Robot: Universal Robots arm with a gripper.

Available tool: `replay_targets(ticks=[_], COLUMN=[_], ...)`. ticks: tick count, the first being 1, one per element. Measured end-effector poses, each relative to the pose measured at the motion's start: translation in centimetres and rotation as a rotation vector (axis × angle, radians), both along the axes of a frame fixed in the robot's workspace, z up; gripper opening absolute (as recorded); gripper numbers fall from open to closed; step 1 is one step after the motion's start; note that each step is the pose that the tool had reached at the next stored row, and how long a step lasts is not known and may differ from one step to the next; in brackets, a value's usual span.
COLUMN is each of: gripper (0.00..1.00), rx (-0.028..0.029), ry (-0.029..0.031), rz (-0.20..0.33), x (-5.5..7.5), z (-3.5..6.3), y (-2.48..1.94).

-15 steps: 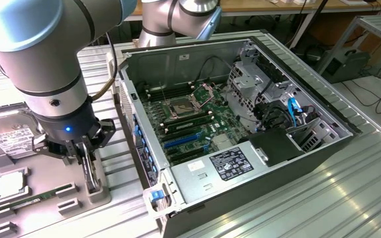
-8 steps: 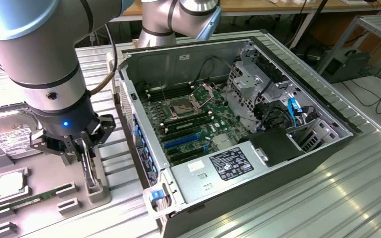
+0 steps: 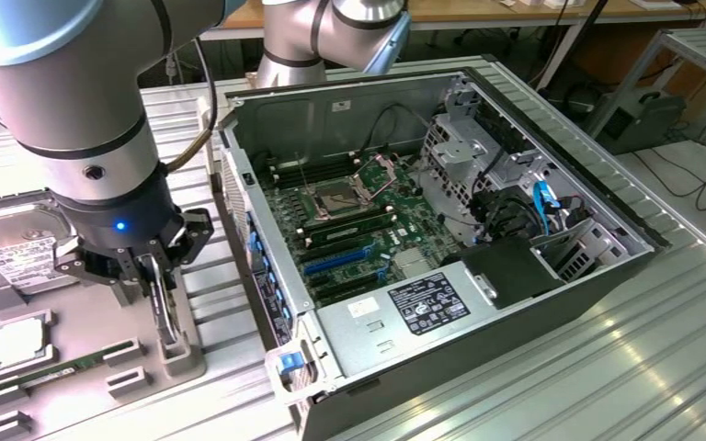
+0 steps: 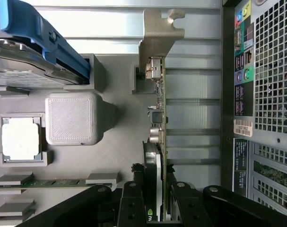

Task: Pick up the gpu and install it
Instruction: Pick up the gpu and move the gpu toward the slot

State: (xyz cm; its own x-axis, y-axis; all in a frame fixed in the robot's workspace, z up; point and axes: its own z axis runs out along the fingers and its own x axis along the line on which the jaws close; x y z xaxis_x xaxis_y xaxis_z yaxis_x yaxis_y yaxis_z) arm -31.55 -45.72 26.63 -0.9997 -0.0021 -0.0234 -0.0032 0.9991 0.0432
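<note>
- Wrist view: gripper (image 4: 157, 201) pinches the gpu (image 4: 160, 118) across both faces, well away from its metal bracket (image 4: 158, 33).
- Exterior view: card stands on edge in the gray tray (image 3: 84, 322), beside the open computer case (image 3: 574, 175); not installed.
- Risk: the hold looks off-centre, so the card could tilt and snag in its holder.
- Risk: the narrow hold could let the card slip.

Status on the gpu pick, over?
Gripper shut on gpu, fingers either side. It stands on edge in the grey tray, not lifted. Open pc case right beside tray.
</note>
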Motion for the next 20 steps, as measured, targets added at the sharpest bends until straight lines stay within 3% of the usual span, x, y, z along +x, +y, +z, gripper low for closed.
replay_targets(ticks=[9,20], gripper=[0.27,0.27], rx=[0.0001,0.0005], ry=[-0.0001,-0.0001], rz=[0.000,0.000], x=[0.0,0.0], z=[0.44,1.68], y=[0.00,0.00])
